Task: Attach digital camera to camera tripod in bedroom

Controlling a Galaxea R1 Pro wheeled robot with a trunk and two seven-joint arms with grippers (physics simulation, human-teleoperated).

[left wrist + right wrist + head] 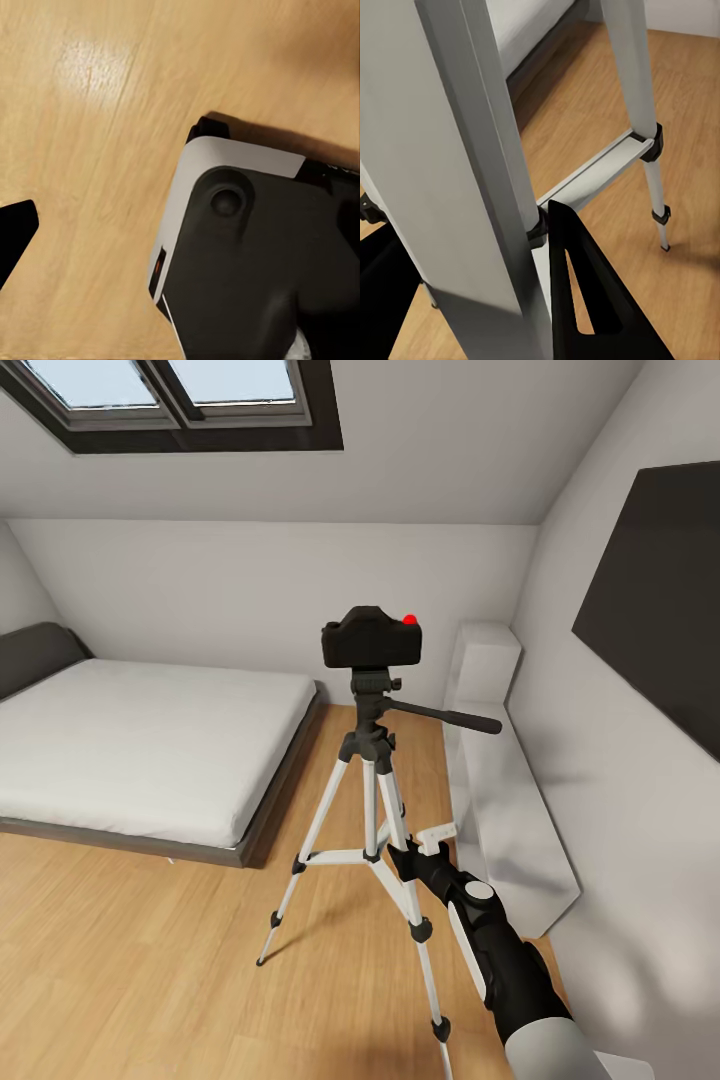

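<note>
Right arm (pixel 500 950) reaches forward, its gripper (pixel 472 292) closed around a tripod leg.

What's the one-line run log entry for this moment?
digital camera: seated on camera tripod head, upright | right gripper: low on a tripod leg, holding it between its fingers | left gripper: state unclear | bed: behind

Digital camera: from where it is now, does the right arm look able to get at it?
Probably yes. The digital camera sits exposed atop the camera tripod, nothing around it. The right gripper is low, holding a tripod leg, so it must let go and rise clear of the pan handle.
</note>
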